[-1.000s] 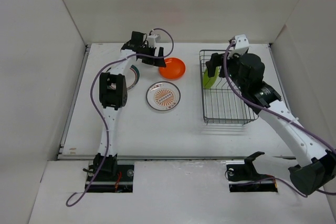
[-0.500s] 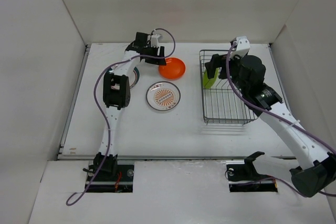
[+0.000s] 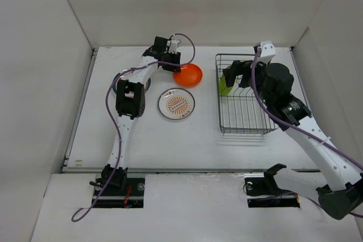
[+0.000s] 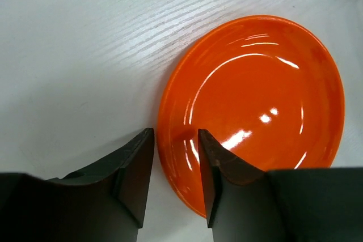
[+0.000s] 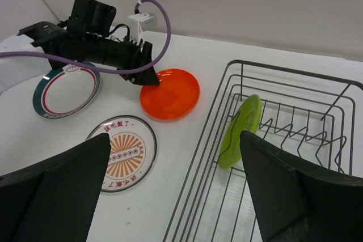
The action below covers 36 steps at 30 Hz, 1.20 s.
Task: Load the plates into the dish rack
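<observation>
The orange plate (image 3: 188,74) (image 4: 255,100) (image 5: 170,93) lies flat on the table. My left gripper (image 3: 173,67) (image 4: 176,134) straddles its left rim, one finger inside the plate and one outside on the table. Its jaws are narrow but a slit still shows beside the rim. The lime green plate (image 3: 226,86) (image 5: 241,130) stands on edge at the left end of the dish rack (image 3: 244,123) (image 5: 295,72). My right gripper (image 3: 235,72) (image 5: 174,135) hovers wide open above the rack's left side, holding nothing. The sunburst plate (image 3: 176,103) (image 5: 121,152) and the ringed plate (image 5: 65,90) lie flat.
The left arm (image 3: 127,97) stretches over the ringed plate and hides most of it from above. White walls enclose the table on three sides. The rack's upright prongs (image 5: 295,126) run to the right of the green plate.
My left gripper slid right onto the orange plate's rim and its jaws narrowed a lot. The right arm drew back slightly to the right, still wide open.
</observation>
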Each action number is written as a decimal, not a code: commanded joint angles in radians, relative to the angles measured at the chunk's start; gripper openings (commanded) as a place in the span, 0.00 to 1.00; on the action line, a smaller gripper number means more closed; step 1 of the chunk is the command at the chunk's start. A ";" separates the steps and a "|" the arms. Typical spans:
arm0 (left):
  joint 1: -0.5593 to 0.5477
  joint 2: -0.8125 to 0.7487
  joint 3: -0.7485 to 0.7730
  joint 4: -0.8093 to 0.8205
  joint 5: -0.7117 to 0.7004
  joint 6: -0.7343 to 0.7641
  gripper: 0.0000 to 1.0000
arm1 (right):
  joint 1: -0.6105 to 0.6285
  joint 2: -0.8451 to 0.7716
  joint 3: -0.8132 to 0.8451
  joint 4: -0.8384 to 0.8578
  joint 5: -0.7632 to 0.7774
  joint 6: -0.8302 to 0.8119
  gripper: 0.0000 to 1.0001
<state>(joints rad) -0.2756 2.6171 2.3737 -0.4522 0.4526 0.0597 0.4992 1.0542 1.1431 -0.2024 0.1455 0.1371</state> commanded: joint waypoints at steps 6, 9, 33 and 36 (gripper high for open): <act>-0.008 -0.011 0.045 -0.017 -0.048 -0.009 0.09 | 0.009 -0.057 0.018 -0.003 -0.011 0.013 1.00; -0.008 -0.011 0.026 -0.003 -0.058 -0.018 0.00 | 0.009 -0.066 0.018 -0.012 -0.001 0.013 1.00; 0.030 -0.551 -0.269 0.136 0.343 -0.141 0.00 | -0.175 0.194 -0.043 0.374 -0.350 -0.007 0.99; 0.030 -0.612 -0.318 0.138 0.409 -0.141 0.00 | -0.188 0.277 0.001 0.446 -0.449 -0.007 0.97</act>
<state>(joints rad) -0.2401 2.0850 2.0914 -0.3397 0.7296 -0.0677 0.3195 1.2922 1.0916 0.0746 -0.1379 0.1287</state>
